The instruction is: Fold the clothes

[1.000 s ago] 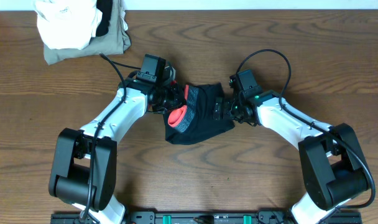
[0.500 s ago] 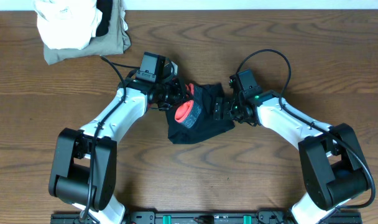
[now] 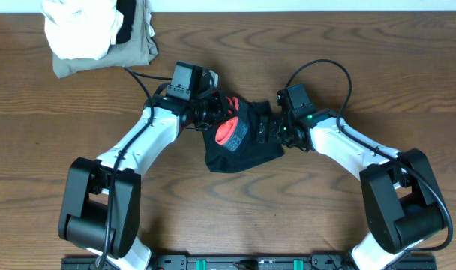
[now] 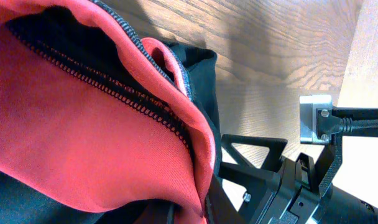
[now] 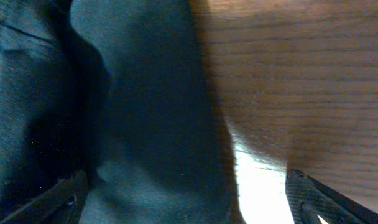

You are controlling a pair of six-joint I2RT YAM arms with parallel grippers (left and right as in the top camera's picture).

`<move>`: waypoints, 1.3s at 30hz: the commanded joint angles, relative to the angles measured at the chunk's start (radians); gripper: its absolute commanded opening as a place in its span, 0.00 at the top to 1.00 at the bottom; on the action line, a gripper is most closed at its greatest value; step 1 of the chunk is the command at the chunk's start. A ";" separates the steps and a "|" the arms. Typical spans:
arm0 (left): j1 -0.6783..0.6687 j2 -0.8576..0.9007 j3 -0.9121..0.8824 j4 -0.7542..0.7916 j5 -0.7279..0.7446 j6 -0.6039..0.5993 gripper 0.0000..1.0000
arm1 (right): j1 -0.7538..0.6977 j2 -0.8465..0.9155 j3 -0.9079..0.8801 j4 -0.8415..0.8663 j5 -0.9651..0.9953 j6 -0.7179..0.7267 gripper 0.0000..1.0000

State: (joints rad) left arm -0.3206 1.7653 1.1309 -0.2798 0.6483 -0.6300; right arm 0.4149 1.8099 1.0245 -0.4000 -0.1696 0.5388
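The clothes are one black garment (image 3: 247,150) bunched at the table's middle, with its red-orange waistband (image 3: 228,132) lifted and turned up. My left gripper (image 3: 215,118) is shut on the waistband at the garment's upper left. In the left wrist view the red-orange fabric (image 4: 83,124) covers much of the left half and is pinched between the fingers (image 4: 189,211). My right gripper (image 3: 264,130) is at the garment's right edge. In the right wrist view its fingers (image 5: 183,205) are spread wide, with black fabric (image 5: 133,112) lying between them on the wood.
A white folded cloth (image 3: 78,30) lies on a khaki-olive folded garment (image 3: 134,54) at the table's far left corner. Both arms' cables arch over the table's middle. The table's far edge runs along the top of the overhead view.
My left gripper has carried the red-orange waistband to the right and a little farther back, over the black fabric. The right gripper has stayed put.
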 commanded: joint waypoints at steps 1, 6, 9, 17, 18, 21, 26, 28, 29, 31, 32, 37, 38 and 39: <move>-0.021 -0.028 0.012 0.013 0.018 -0.013 0.94 | 0.017 0.010 -0.005 0.005 -0.031 0.014 0.01; -0.056 -0.028 0.012 0.032 0.012 -0.011 0.94 | 0.018 0.010 -0.005 0.005 -0.030 0.014 0.02; -0.084 -0.028 0.012 0.027 -0.034 -0.011 0.87 | 0.018 0.010 -0.005 0.008 -0.030 0.014 0.02; -0.156 -0.028 0.012 0.025 -0.105 0.043 0.60 | 0.014 0.010 -0.005 0.003 -0.026 0.014 0.02; -0.163 -0.028 0.012 0.023 -0.116 0.046 0.60 | 0.011 0.010 -0.005 -0.002 -0.018 0.014 0.03; -0.170 -0.028 0.012 0.020 -0.123 0.046 0.60 | -0.013 -0.009 -0.002 -0.037 0.029 0.014 0.04; -0.170 -0.028 0.012 0.020 -0.121 0.046 0.60 | -0.097 -0.121 0.003 -0.116 0.061 0.014 0.03; -0.170 -0.028 0.012 0.020 -0.117 0.046 0.55 | -0.125 -0.183 0.003 -0.147 0.062 0.012 0.02; -0.170 -0.028 0.012 0.020 -0.113 0.045 0.49 | -0.135 -0.209 0.003 -0.160 0.061 0.005 0.01; -0.170 -0.028 0.012 0.021 -0.097 0.045 0.34 | -0.156 -0.269 0.003 -0.188 0.061 -0.019 0.01; -0.170 -0.028 0.012 0.021 -0.087 0.045 0.30 | -0.164 -0.295 0.003 -0.200 0.062 -0.025 0.01; -0.170 -0.028 0.012 0.080 0.025 0.045 0.26 | -0.183 -0.406 0.003 -0.246 0.061 -0.047 0.01; -0.170 -0.028 0.012 0.108 0.067 0.045 0.26 | -0.183 -0.425 0.003 -0.249 0.061 -0.047 0.01; -0.172 -0.028 0.012 0.125 0.089 0.043 0.26 | -0.183 -0.436 0.003 -0.251 0.061 -0.047 0.01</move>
State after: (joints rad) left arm -0.4866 1.7649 1.1309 -0.1844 0.6205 -0.5983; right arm 0.2405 1.4086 1.0237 -0.6445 -0.1150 0.5156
